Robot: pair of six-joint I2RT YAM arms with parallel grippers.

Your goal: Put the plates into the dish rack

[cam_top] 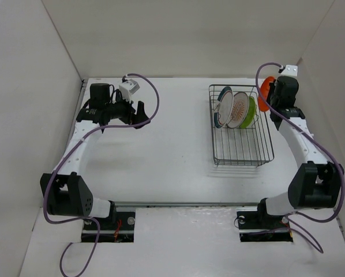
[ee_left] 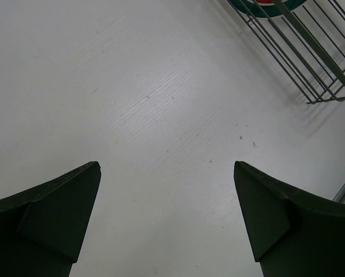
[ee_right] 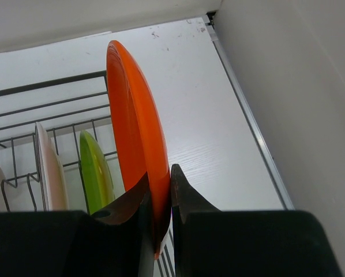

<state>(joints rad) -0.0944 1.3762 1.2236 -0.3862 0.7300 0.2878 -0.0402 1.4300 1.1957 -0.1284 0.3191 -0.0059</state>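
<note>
Right fingers (ee_right: 187, 202) pinch the orange plate (ee_right: 135, 133) by its lower rim. Plate stands on edge, just outside the rack's (cam_top: 242, 163) far-right corner. Seen from overhead, the lime plate (cam_top: 250, 111) sits at its 8 o'clock. Left fingers (ee_left: 57, 213) spread, empty, well apart toward 9 o'clock.

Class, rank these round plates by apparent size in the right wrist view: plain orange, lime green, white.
Plain orange plate: largest, but nearest the camera.
Lime green plate and white plate: alike, unranked.

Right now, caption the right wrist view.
Right gripper pinches the orange plate upright beside the racked lime green plate.
</note>
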